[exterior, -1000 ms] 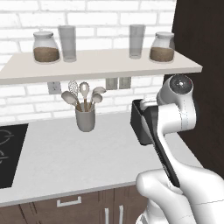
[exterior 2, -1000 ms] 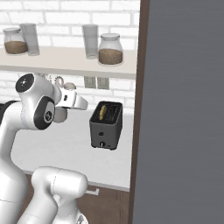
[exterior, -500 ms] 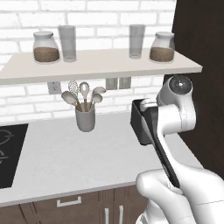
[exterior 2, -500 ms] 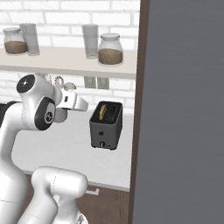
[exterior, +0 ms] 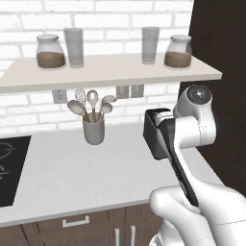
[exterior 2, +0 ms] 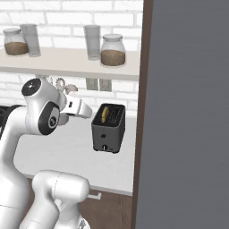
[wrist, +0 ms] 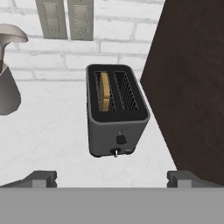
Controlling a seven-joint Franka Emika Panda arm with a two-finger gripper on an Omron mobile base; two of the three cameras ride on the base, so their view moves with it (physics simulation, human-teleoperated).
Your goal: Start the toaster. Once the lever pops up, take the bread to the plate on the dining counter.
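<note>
1. Hand view: the toaster (wrist: 116, 111) stands on the white counter (wrist: 48, 131) beside a dark cabinet wall (wrist: 192, 78); the bread (wrist: 104, 91) sits upright in its left slot. The claw (wrist: 112, 178) hovers above and short of it, fingertips (wrist: 41, 178) spread wide, holding nothing.
2. Right base view: the toaster's (exterior 2: 108, 128) front lever and knob face the camera.
3. Left base view: the arm partly hides the toaster (exterior: 156, 132); a utensil cup (exterior: 93, 129) and a black cooktop (exterior: 12, 168) appear to its left.

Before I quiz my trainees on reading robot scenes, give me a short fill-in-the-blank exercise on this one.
1. The bread stands in the toaster's ____ slot in the hand view.
2. The open fingers hold ____.
3. The utensil cup stands under the ____.

Missing words: left; nothing; shelf
</note>
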